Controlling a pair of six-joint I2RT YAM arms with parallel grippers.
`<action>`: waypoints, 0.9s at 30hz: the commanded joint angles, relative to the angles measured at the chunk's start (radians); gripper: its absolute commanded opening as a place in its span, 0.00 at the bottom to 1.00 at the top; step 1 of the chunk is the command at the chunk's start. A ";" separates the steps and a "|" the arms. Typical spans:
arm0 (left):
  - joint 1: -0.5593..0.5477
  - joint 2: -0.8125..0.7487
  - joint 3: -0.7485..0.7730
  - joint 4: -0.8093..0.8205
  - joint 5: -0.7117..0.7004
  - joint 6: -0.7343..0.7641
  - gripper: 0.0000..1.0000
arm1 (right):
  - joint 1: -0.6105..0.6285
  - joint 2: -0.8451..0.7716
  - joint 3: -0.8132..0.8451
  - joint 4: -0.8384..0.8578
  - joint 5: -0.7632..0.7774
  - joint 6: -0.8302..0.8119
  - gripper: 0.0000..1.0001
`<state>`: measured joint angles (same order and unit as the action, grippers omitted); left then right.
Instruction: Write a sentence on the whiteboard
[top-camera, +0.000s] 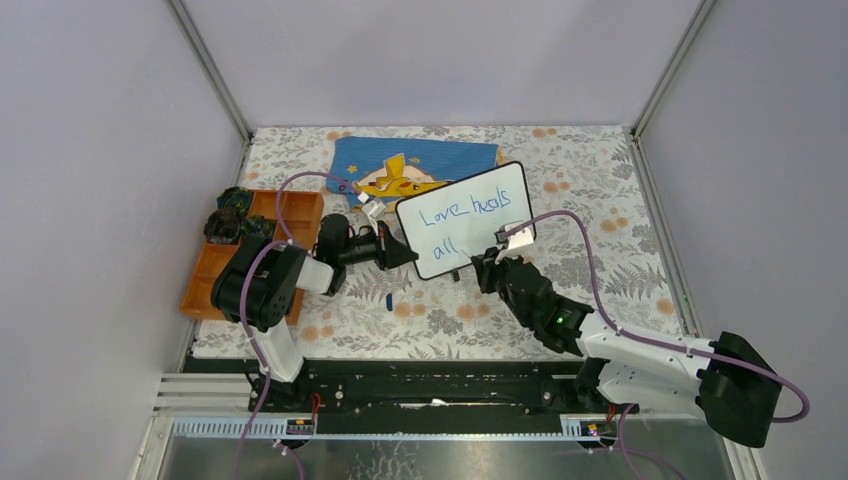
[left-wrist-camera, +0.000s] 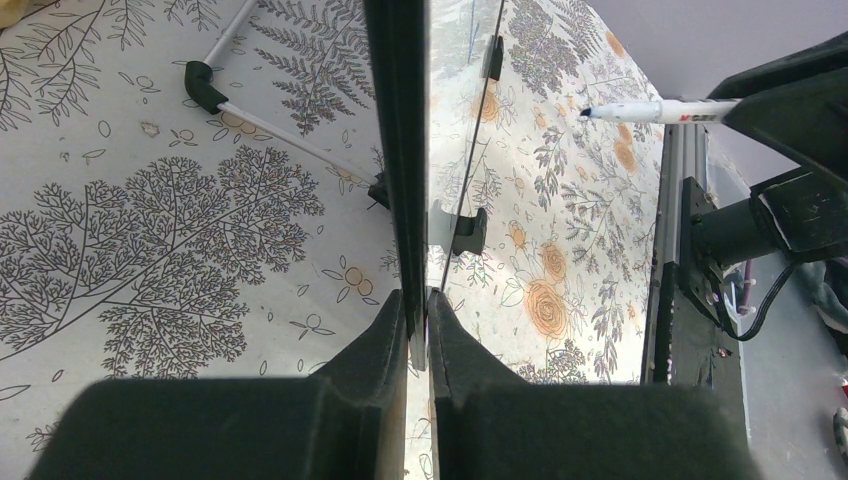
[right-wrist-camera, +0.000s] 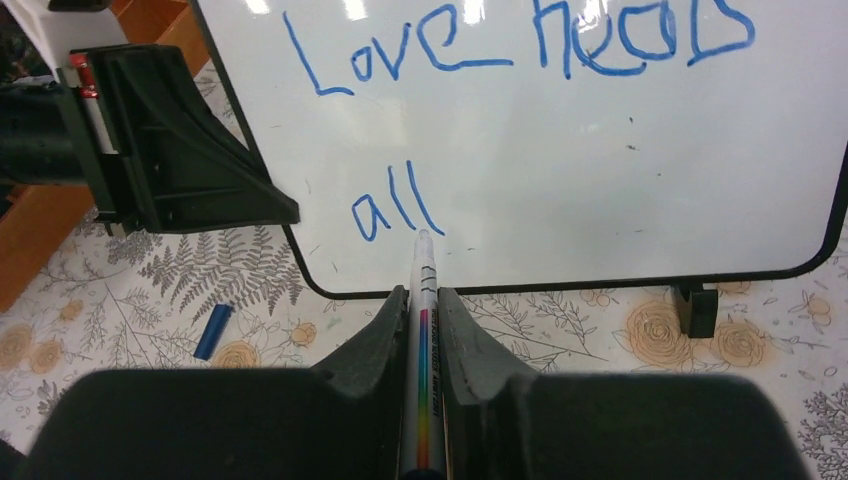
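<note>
The whiteboard (top-camera: 480, 245) stands tilted on the flowered table, its white face (right-wrist-camera: 620, 180) filling the right wrist view. The sentence (right-wrist-camera: 515, 40) is blue handwriting, "Love heals" above "all" (right-wrist-camera: 395, 210). My left gripper (left-wrist-camera: 420, 310) is shut on the board's left rim (left-wrist-camera: 405, 150), seen edge-on; it also shows as a dark block (right-wrist-camera: 170, 150). My right gripper (right-wrist-camera: 422, 295) is shut on a white marker (right-wrist-camera: 422, 280) with a rainbow stripe. Its tip points just right of "all". In the left wrist view the marker (left-wrist-camera: 655, 110) hangs a little off the board's face.
A small blue cap (right-wrist-camera: 213, 331) lies on the table left of the board's lower corner. An orange tray (top-camera: 215, 265) with dark items sits at the left. A blue cloth with a yellow figure (top-camera: 400, 165) lies behind the board. Grey walls enclose the table.
</note>
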<state>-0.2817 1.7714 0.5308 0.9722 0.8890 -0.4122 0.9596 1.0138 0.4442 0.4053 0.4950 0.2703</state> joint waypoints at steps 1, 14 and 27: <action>-0.023 0.014 -0.003 -0.088 -0.027 0.051 0.00 | -0.028 -0.003 -0.010 0.065 0.001 0.095 0.00; -0.027 0.011 -0.002 -0.098 -0.031 0.056 0.00 | -0.140 0.025 -0.058 0.084 -0.095 0.189 0.00; -0.031 0.012 0.002 -0.116 -0.033 0.067 0.00 | -0.141 0.062 -0.054 0.129 -0.106 0.195 0.00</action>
<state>-0.2886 1.7714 0.5385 0.9558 0.8783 -0.4072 0.8253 1.0660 0.3801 0.4652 0.3897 0.4492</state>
